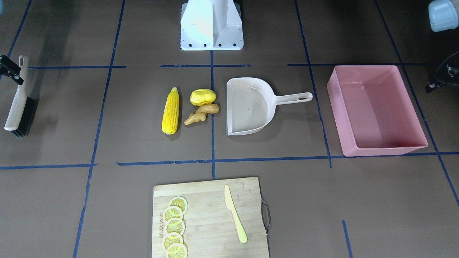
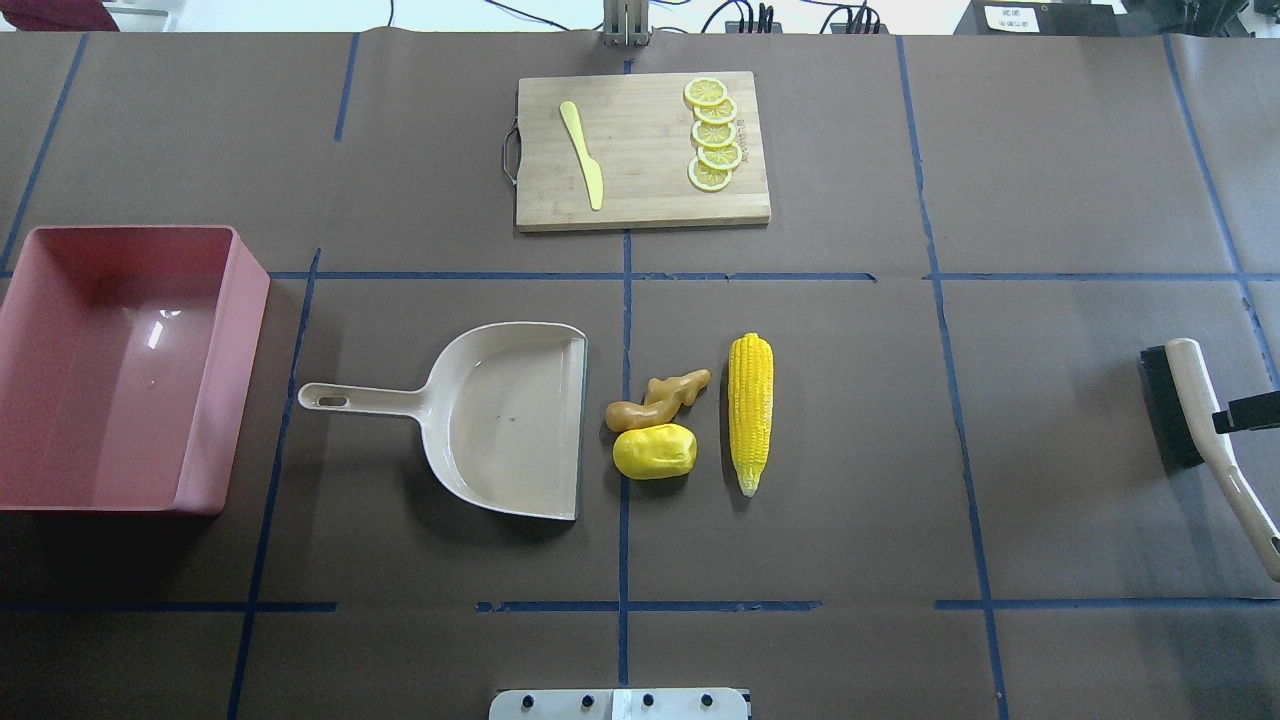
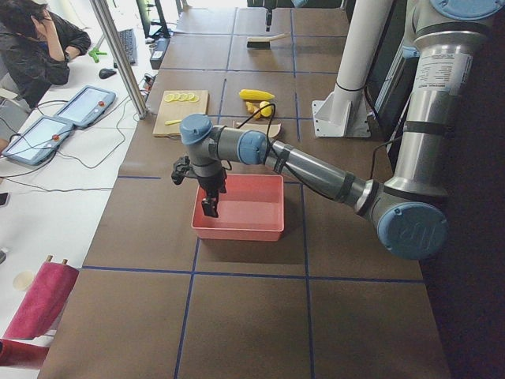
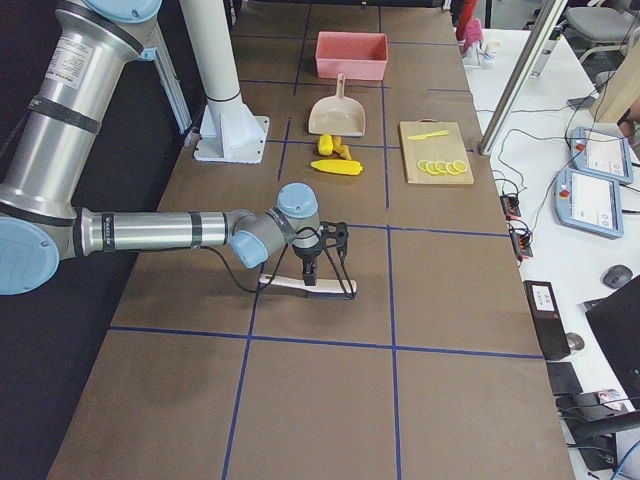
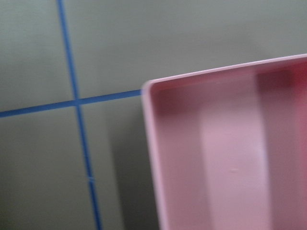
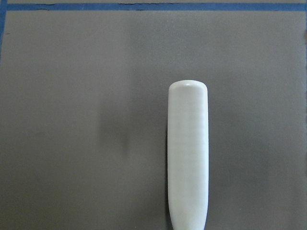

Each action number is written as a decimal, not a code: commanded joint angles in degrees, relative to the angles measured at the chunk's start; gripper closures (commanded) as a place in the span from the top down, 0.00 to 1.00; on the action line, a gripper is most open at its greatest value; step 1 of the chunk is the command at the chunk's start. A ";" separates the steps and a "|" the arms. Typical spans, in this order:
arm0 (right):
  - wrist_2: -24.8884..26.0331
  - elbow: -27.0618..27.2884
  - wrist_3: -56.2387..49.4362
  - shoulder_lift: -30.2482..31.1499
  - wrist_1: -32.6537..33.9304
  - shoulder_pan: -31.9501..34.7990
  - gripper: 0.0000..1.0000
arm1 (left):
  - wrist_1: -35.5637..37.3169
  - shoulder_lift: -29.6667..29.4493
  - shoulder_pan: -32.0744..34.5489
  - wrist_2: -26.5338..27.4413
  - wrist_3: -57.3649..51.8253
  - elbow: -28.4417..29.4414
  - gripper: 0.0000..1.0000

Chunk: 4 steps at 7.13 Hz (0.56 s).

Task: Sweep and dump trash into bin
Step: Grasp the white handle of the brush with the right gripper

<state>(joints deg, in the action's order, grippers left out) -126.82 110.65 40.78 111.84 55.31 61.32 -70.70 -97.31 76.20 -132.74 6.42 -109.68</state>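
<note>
The trash lies mid-table: a yellow corn cob (image 2: 750,410), a rounded yellow lump (image 2: 654,451) and a tan ginger root (image 2: 660,397). They lie just off the open mouth of the beige dustpan (image 2: 500,420). The pink bin (image 2: 215,390) stands empty at the table's left end. My right gripper (image 2: 1245,412) is at the far right, open above the handle of a beige brush (image 2: 1200,420) with black bristles. That handle (image 6: 188,153) shows in the right wrist view. My left gripper (image 3: 209,207) hangs over the bin's outer end. It is open.
A wooden cutting board (image 2: 640,190) at the far side holds a pale yellow knife (image 2: 582,152) and several lemon slices (image 2: 714,132). The robot's white base (image 1: 211,28) stands at the near edge. Blue tape lines cross the brown table.
</note>
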 commanded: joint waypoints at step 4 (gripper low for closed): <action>3.76 -3.84 3.68 0.92 -5.87 -5.58 0.99 | 1.71 1.42 -1.23 0.20 0.79 -0.45 1.00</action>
<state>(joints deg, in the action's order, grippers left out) -124.71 109.22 43.06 112.21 53.37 57.92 -68.97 -95.96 75.01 -132.55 7.22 -110.62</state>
